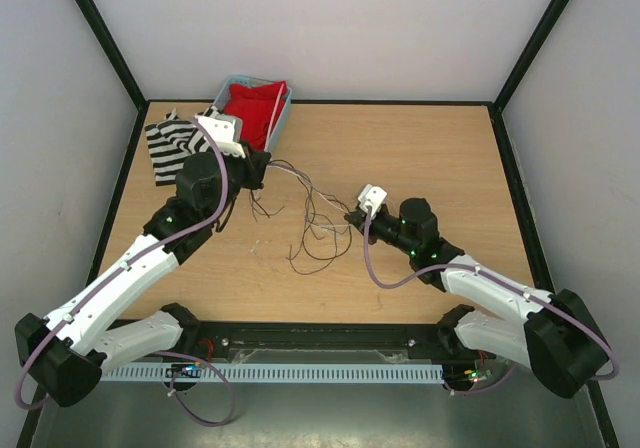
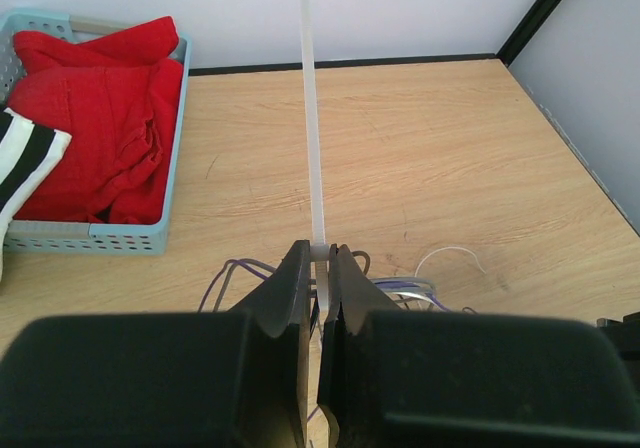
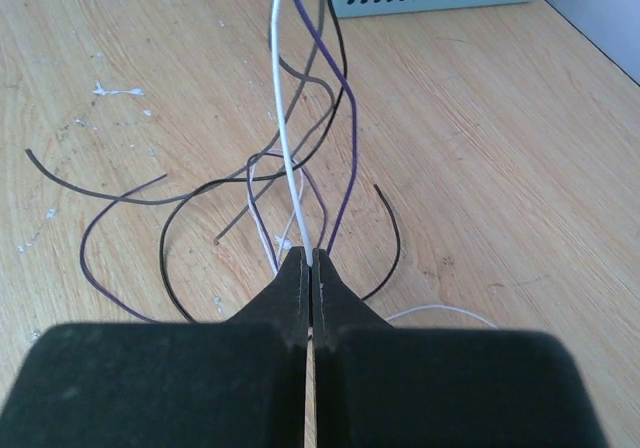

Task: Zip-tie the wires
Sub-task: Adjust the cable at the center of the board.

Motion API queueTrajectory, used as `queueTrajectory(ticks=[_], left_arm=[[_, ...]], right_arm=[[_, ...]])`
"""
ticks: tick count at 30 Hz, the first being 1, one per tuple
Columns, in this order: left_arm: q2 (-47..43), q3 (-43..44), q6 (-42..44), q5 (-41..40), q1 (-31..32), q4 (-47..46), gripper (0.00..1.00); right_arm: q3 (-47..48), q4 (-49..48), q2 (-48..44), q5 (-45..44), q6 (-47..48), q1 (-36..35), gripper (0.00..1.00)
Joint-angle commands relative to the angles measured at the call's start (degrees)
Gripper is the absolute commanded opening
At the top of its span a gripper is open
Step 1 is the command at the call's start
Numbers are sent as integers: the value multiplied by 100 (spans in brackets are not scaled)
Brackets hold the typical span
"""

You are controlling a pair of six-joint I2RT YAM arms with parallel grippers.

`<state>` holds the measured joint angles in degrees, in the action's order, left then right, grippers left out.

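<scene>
Slippage is the chief hazard. The left gripper [image 2: 318, 256] has its jaws nearly together, pinching the zip tie [image 2: 311, 118] by one end. The strip stands straight out ahead of the fingertips, free along the rest of its length. So narrow a hold on smooth plastic could let the strip twist or slide out if its far end meets resistance.

The right gripper [image 3: 311, 260] is pressed shut on one of the wires [image 3: 290, 148]. Only a white strand appears to enter the jaws. Other strands curl loose on the table [image 3: 480, 168], ahead of the fingertips and to either side. In my judgement a tie closed now would miss those, and a pull by either arm could draw the thin strand out of the pinch.

Views differ:
- **Left wrist view:** It alone shows the strip clearly, with a few loops of wire lying just beneath and beside the left fingertips. Whether the strip passes round any strand cannot be told. It also shows a blue basket [image 2: 172, 168] holding a red cloth [image 2: 100, 108], ahead and to the left.
- **Right wrist view:** It alone shows which strand is clamped.
- **Top view:** It alone shows strands running between the two grippers; it also shows a striped cloth [image 1: 172, 143] off to the left gripper's left side.
</scene>
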<state>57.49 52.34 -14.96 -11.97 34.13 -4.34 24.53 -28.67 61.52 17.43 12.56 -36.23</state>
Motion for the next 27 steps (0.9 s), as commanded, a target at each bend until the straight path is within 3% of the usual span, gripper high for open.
queueTrajectory(ticks=[1, 27], left_arm=[[2, 31, -36, -1, -59, -102, 0], [59, 50, -94, 66, -160, -102, 0]], right_arm=[[-142, 89, -249, 62, -176, 240, 0], [-340, 348, -527, -433, -430, 775, 0]])
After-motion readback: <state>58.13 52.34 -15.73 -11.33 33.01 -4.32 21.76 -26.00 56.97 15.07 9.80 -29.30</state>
